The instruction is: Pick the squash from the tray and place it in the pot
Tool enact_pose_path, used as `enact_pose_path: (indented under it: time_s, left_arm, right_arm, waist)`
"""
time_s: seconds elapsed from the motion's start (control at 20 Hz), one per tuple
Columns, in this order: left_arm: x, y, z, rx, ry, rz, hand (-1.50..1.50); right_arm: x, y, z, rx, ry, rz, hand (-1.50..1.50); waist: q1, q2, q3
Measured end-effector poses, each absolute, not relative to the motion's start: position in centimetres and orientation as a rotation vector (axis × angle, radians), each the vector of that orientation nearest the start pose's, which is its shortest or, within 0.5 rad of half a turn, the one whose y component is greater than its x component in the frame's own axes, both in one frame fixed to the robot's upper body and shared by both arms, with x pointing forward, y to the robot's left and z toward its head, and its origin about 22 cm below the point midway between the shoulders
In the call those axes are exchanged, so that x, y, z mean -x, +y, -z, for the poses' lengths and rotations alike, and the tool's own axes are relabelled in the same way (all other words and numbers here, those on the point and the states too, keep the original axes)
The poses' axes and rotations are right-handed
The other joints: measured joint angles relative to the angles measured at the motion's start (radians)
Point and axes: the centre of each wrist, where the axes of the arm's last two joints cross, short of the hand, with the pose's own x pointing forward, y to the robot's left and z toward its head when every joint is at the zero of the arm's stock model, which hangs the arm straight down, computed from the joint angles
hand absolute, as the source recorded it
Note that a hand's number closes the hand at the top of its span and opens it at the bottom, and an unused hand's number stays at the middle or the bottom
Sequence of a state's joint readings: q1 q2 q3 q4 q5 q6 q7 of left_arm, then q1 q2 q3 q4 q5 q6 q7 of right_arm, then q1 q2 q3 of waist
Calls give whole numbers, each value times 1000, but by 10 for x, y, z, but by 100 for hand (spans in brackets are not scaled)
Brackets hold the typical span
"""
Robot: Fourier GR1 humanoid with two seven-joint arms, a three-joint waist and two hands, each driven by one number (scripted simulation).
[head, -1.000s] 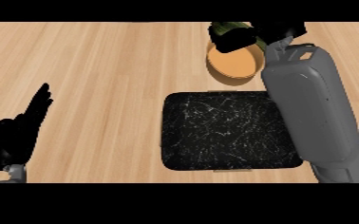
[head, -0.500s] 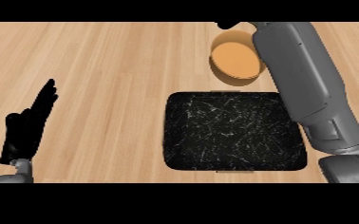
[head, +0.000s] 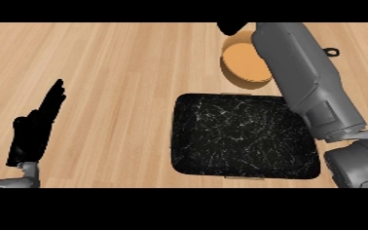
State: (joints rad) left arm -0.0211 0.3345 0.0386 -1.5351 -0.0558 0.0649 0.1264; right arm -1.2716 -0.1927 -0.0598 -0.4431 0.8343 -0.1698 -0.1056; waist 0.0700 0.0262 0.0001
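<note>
Two hands show: the left hand rests at the lower left edge, fingers straight and up, while the right hand lies beyond the orange pot at the top edge, its state impossible to tell. No squash is visible on the black tray or in the pot, so placing seems in hand, and the next move calls for release over the pot's mouth. Pale wood-grain counter bears both; no room shows beyond it.
</note>
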Motion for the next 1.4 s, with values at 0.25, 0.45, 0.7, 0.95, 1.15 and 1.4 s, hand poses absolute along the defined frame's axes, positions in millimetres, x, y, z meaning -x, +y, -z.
enact_pose_path:
  time_s: [0.25,0.45,0.7,0.95,1.15,1.4]
  left_arm:
    - [-251,312,-29,-393,-1432,203,0]
    - [-252,310,-25,-387,-1432,203,0]
    - [-255,313,-28,-390,-1428,196,0]
    - [-251,314,-27,-391,-1422,190,0]
    - [-249,316,-23,-400,-1414,181,0]
    - [-242,325,-21,-410,-1403,167,0]
  right_arm:
    - [-476,-147,-171,706,-1725,-924,-150]
    - [-478,-151,-165,639,-1751,-892,-150]
    - [-478,-149,-168,521,-1898,-709,-150]
    - [-482,-160,-186,356,-1989,-460,-150]
    - [-484,-180,-185,246,-1972,-392,-150]
    - [-483,-217,-181,129,-1938,-365,-150]
  waist:
    - [9,5,0]
    - [9,6,0]
    - [5,4,1]
    - [-3,-1,1]
    - [-14,-5,1]
    - [-31,-13,0]
